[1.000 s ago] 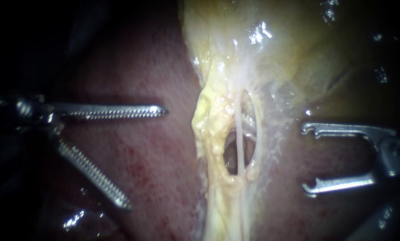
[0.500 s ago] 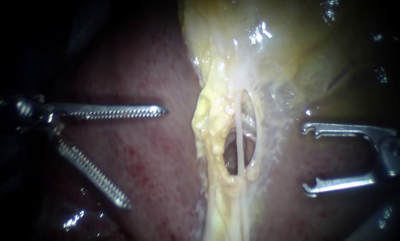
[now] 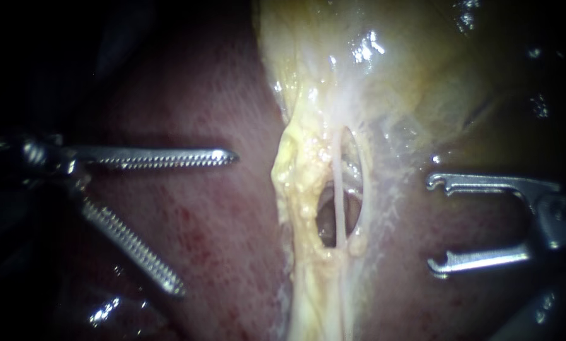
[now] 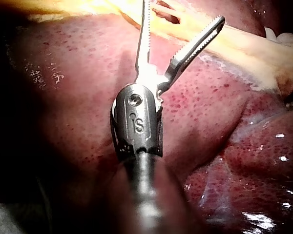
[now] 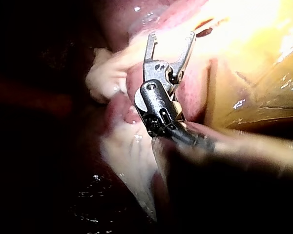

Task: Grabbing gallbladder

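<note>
approach, i'd say: left instrument (image 3: pixel 208 223) at nine o'clock, right instrument (image 3: pixel 431 224) at three, both jaws wide, empty; next, reach gallbladder (image 3: pixel 396 82) at twelve.

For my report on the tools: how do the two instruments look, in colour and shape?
The left instrument has long, slim silver jaws with fine teeth, a silver joint and a dark shaft. The right instrument has thin silver jaws with small hooked tips, on a dark joint.

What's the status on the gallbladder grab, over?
Left instrument jaws open, empty, over the liver. Right instrument jaws open, empty. Gallbladder not grabbed, neither instrument touching it. Nothing in the way.
</note>
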Controlling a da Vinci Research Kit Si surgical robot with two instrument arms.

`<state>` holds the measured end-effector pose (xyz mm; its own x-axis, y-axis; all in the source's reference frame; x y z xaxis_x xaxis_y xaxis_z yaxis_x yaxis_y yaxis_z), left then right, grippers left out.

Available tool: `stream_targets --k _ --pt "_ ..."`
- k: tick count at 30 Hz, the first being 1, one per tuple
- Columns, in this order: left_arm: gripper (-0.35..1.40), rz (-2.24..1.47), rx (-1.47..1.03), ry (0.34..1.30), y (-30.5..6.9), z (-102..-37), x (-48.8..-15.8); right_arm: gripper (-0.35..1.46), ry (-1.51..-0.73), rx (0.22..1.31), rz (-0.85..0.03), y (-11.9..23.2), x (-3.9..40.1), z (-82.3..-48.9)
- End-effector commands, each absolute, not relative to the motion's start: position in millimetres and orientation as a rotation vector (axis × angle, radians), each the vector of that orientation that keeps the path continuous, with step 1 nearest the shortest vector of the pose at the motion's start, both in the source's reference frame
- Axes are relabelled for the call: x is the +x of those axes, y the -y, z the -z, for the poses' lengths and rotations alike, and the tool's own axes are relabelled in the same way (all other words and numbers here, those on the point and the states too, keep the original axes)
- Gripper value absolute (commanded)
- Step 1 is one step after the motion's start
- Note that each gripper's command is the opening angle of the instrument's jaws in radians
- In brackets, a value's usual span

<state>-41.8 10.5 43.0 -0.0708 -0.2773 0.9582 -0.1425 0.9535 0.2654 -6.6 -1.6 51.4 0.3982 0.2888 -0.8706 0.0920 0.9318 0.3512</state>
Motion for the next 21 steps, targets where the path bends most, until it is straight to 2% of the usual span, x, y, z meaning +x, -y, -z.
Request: stream_targets --k 1,7,13,16,21 --pt "1.14 0.114 0.324 1.648 -10.5 -43.0 -41.8 0.59 -1.162 0.372 -0.128 1.6 -6.6 -51.4" --pt "1.29 0.124 0.319 1.618 -10.5 -43.0 -41.9 0.59 -1.162 0.372 -0.128 1.6 -6.6 -51.4" --pt "1.29 0.189 0.356 1.598 -10.8 -43.1 -42.4 0.59 -1.161 0.375 -0.134 1.6 -6.6 -51.5" --pt "1.29 0.233 0.374 1.569 -11.0 -43.0 -42.8 0.59 -1.161 0.375 -0.134 1.6 -6.6 -51.5" --pt "1.29 0.366 0.393 1.468 -11.4 -42.8 -43.3 0.59 -1.161 0.375 -0.134 1.6 -6.6 -51.5"
